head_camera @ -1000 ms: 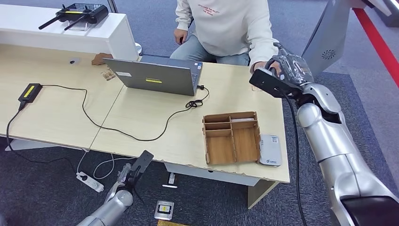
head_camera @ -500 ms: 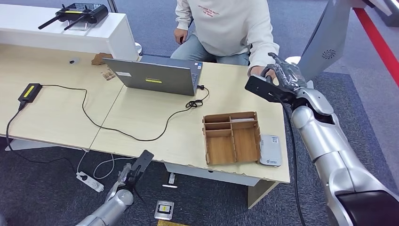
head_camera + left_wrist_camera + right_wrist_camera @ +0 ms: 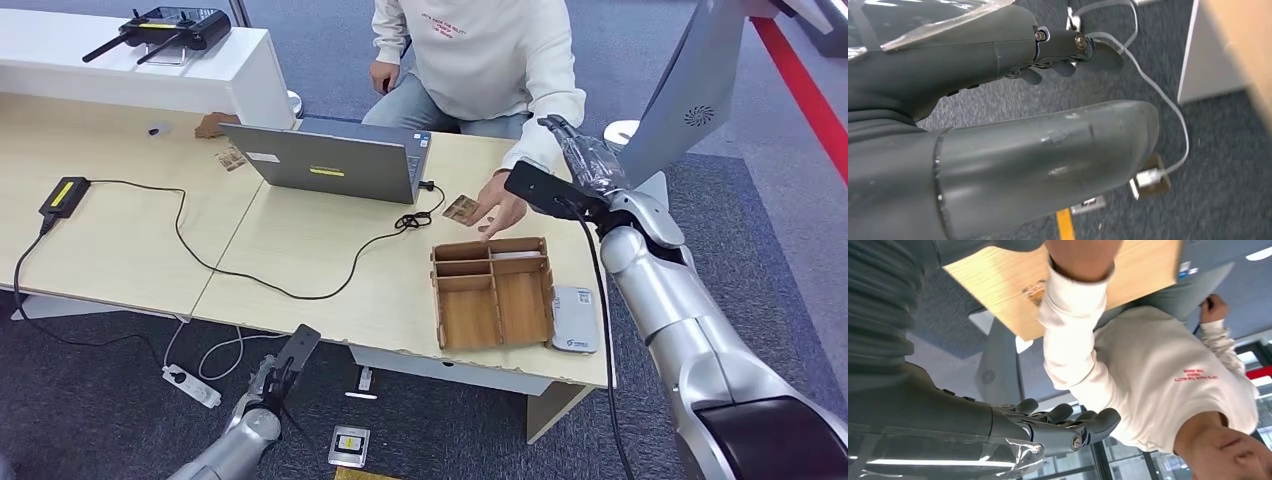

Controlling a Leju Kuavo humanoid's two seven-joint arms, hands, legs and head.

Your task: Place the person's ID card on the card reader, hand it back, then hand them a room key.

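Grey carpet point(image 3: 120, 420) runs under the wooden desk point(image 3: 330, 270), and nearest the robot its left hand point(image 3: 268, 380) hangs low beside the desk edge, above a power strip point(image 3: 192, 387) and loose white cable on the floor. The left wrist view shows this hand's fingers point(image 3: 1068, 47) loosely bent with nothing in them, thumb apart.

On the desk's near right corner sits a wooden tray point(image 3: 492, 293) with several compartments, and touching its right side lies the white card reader point(image 3: 575, 319) (flat, nothing on it). A black cable point(image 3: 290, 290) snakes across the desk from a black adapter point(image 3: 63, 196) toward the grey laptop point(image 3: 325, 160).

Beyond the tray, the person's hand point(image 3: 500, 207) reaches over the desk holding a small brownish card point(image 3: 461, 209) just above the surface, between the laptop and the tray. The right hand point(image 3: 580, 160) is raised just beside the person's forearm, fingers point(image 3: 1068, 425) stretched out and grasping nothing.

Farther back the person sits in a cream sweatshirt point(image 3: 485, 50), and a black controller point(image 3: 170, 25) with antennas rests on the white counter point(image 3: 130, 70) at far left
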